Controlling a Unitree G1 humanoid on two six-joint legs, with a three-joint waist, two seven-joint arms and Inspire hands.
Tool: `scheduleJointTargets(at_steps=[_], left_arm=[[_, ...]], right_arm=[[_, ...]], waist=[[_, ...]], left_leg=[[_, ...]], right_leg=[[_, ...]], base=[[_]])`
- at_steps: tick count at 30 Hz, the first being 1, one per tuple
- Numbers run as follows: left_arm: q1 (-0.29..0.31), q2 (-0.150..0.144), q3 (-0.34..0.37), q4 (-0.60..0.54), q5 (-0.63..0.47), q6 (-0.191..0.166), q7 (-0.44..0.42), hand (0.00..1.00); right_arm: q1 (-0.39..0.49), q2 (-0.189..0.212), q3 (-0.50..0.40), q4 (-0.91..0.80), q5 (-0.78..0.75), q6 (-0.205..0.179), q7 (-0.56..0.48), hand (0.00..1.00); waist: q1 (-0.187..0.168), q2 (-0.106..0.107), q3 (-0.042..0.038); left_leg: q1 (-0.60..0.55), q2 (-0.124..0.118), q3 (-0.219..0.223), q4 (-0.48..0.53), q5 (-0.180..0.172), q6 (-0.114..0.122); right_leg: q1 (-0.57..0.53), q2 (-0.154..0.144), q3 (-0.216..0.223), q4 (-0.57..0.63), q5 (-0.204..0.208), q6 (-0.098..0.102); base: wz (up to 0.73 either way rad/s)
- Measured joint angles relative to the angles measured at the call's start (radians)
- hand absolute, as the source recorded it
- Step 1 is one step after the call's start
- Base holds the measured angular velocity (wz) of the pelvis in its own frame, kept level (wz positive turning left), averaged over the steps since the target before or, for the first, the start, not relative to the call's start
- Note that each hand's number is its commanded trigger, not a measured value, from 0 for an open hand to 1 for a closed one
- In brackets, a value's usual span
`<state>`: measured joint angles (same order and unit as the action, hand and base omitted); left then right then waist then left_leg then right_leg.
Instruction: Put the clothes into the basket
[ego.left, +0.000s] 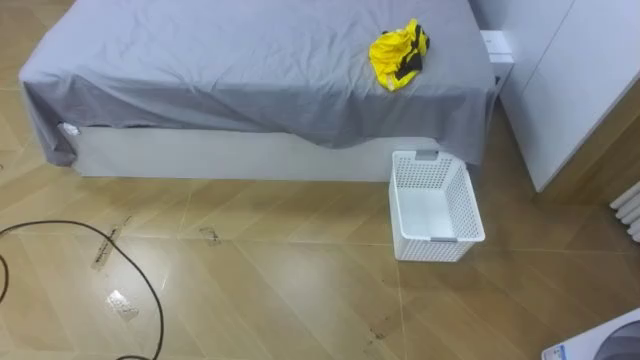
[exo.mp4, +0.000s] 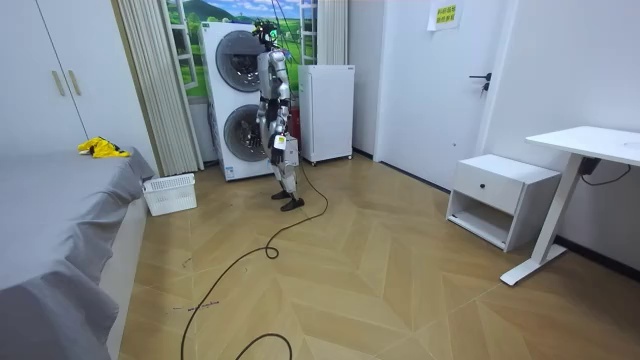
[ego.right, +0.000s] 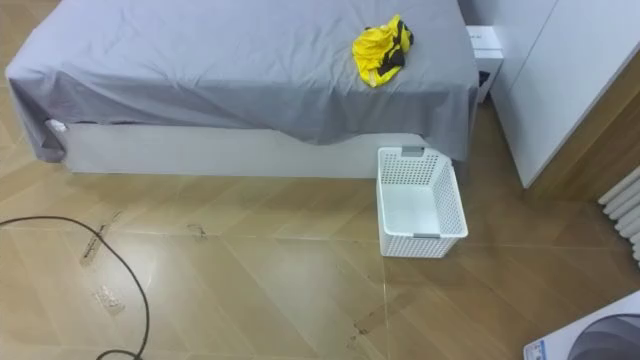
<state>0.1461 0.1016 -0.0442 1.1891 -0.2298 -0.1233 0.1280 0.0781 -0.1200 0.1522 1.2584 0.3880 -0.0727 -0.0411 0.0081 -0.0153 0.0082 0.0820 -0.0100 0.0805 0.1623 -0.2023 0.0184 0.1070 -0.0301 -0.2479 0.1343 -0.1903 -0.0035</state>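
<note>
One crumpled yellow garment (ego.left: 398, 52) lay on the grey bed (ego.left: 220, 60), near its far right corner. The white laundry basket (ego.left: 462, 195) stood empty on the floor just beside the bed's near edge, below that corner. The robot stood by the stacked washing machines (exo.mp4: 232, 100), well apart from the bed. Whether the robot hands (exo.mp4: 283, 143) at its sides were apart or together could not be told.

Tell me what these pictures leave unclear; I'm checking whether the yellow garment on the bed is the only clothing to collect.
The yellow garment: bunched up, so one piece or several cannot be told.
The bed: its far part is cut off by the top edge in the eye views and by the left edge in the room view.
A white object: cut off by the lower right corner of the eye views, so unidentifiable.
</note>
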Motion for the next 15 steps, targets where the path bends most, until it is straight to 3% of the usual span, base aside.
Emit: scheduleJointTargets(at_steps=[4,15], left_arm=[[0.000,0.000,0.003,0.000,-0.003,0.000,-0.001,0.00],[0.008,0.002,0.001,-0.029,-0.016,0.001,-0.043,0.00]], right_arm=[[0.001,0.000,0.001,0.000,0.000,0.000,0.010,0.00],[-0.003,-0.001,-0.021,-0.023,-0.015,-0.001,0.064,0.00]], waist=[[0.005,-0.004,0.0018],[0.001,0.003,-0.0025]], left_leg=[[-0.001,0.001,0.001,0.000,0.000,0.000],[-0.009,-0.001,-0.001,0.003,0.000,0.000]], right_leg=[[0.007,0.001,0.001,0.001,0.000,0.000],[-0.001,-0.002,-0.005,0.003,-0.001,0.001]], base=[[0.00],[0.01]])
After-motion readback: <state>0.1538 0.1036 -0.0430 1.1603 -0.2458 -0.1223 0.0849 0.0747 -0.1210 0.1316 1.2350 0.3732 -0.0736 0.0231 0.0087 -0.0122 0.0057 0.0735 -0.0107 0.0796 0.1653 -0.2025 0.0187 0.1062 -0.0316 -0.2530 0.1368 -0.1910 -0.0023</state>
